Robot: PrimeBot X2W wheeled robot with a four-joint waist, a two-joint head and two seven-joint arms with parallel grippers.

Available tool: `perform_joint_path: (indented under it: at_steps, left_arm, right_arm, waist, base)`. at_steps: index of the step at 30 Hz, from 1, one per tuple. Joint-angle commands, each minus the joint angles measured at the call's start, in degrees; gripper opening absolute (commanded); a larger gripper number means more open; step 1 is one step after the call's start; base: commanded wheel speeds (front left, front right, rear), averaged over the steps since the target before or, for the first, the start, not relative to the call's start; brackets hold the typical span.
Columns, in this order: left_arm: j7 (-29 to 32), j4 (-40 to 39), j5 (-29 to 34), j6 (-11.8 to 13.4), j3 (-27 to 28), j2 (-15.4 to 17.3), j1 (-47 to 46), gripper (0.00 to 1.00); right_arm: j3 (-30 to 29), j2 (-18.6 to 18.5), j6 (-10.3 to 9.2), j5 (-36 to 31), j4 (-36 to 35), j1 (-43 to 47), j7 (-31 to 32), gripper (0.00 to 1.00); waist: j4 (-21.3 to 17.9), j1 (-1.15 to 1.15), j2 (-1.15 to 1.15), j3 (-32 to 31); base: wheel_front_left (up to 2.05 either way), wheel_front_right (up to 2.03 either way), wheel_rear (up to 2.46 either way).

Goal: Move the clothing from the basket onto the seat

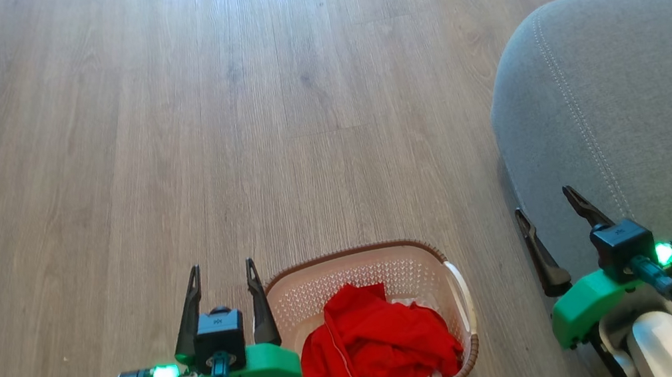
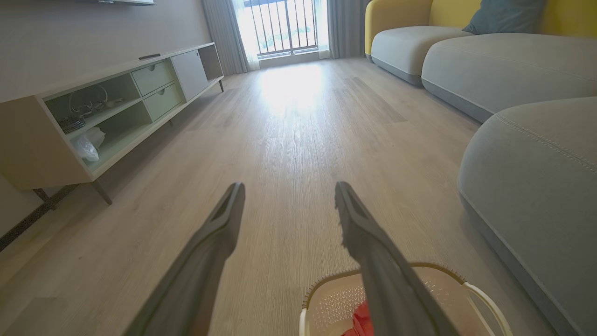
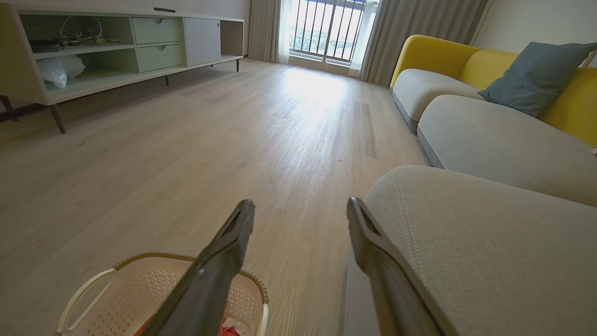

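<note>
Red clothing (image 1: pixel 376 345) with white trim lies heaped in the cream basket (image 1: pixel 388 261) on the wooden floor, at the bottom middle of the head view. My left gripper (image 1: pixel 221 271) hangs open just left of the basket's rim, holding nothing. My right gripper (image 1: pixel 543 201) is open too, at the front edge of the grey seat (image 1: pixel 639 100), right of the basket. In the left wrist view the basket (image 2: pixel 336 298) and a scrap of the red clothing (image 2: pixel 361 324) show under the right finger. The right wrist view has the basket (image 3: pixel 140 289) at lower left and the seat (image 3: pixel 489 242) at right.
Wood floor (image 1: pixel 196 116) stretches ahead. A low TV cabinet (image 2: pixel 107 102) stands along the left wall. More grey sofa cushions (image 3: pixel 494 135) with yellow backs and a blue pillow (image 3: pixel 536 74) line the right side. A balcony window (image 3: pixel 326 28) is at the far end.
</note>
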Motion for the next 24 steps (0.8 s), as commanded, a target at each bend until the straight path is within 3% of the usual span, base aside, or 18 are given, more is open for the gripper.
perform_joint_path:
  at_steps: [1,16,24]
  left_arm:
    - [-0.72,-1.36,-0.34,-0.18,1.5,0.48,-3.04,1.0]
    - [-0.72,1.98,-1.72,-1.83,-0.48,0.48,-3.43,1.0]
    - [-0.72,8.3,-2.76,-3.91,-4.34,0.48,-8.57,1.0]
  right_arm:
    - [1.24,-0.28,0.41,0.09,-1.57,-2.98,-0.6,1.0]
    - [0.39,-0.34,0.41,1.74,-0.18,-2.51,-0.6,1.0]
    - [-0.79,-2.0,0.41,3.06,-1.17,-3.9,-0.6,1.0]
  waist:
    - [-0.04,0.0,0.0,0.0]
    - [-1.75,0.0,0.0,2.59]
    - [-3.53,0.0,0.0,12.15]
  base:
    - [0.0,0.0,0.0]
    - [0.0,0.0,0.0]
    - [0.0,0.0,0.0]
